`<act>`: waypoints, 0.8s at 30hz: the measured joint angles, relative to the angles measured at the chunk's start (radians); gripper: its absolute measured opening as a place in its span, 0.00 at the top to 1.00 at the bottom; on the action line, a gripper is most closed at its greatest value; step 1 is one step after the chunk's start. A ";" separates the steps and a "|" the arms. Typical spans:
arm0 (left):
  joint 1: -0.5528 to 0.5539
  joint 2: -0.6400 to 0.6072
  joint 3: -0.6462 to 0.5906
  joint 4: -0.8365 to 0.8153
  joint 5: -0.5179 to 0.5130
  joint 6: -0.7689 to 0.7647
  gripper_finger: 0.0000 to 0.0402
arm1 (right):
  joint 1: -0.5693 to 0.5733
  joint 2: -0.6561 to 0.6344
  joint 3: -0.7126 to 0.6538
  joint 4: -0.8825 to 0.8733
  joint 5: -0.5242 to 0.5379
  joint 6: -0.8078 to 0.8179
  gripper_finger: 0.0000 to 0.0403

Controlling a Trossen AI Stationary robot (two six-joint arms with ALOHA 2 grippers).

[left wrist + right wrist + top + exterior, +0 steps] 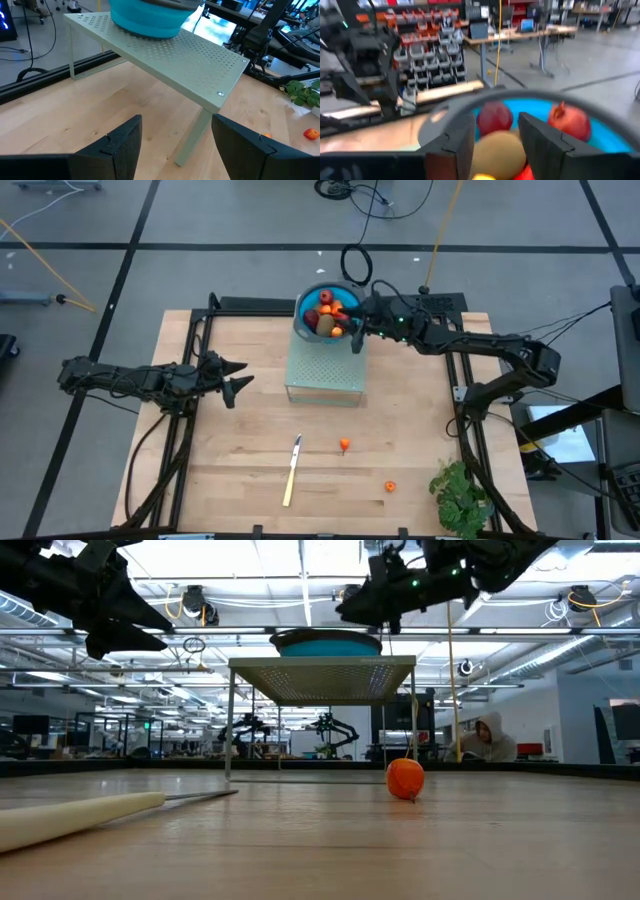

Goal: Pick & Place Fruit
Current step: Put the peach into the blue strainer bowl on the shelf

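Fruit pieces (330, 313) fill the blue bowl (305, 300) beneath the right gripper (357, 320), fingers apart; lift straight, avoiding the rim.

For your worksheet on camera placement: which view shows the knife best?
The high view: the whole knife lies on the table, handle and blade visible. The low view shows its pale handle close and foreshortened. Neither wrist view shows it.

Fruit (331, 313) heaped in bowl (two strays)

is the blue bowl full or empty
Partly full at least: the blue bowl on the metal rack holds several fruit, with the right gripper over its rim.
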 joint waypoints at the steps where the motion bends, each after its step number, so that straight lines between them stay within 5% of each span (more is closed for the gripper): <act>1: 0.000 0.000 0.000 0.001 0.000 0.000 0.40 | 0.003 -0.013 0.000 -0.002 0.000 -0.001 0.65; 12: 0.000 0.000 0.000 0.002 0.000 0.027 0.40 | 0.113 -0.191 0.000 -0.220 -0.001 -0.049 0.97; 24: 0.000 0.000 0.000 0.009 0.000 0.027 0.40 | 0.317 -0.248 0.000 -0.318 -0.006 -0.060 1.00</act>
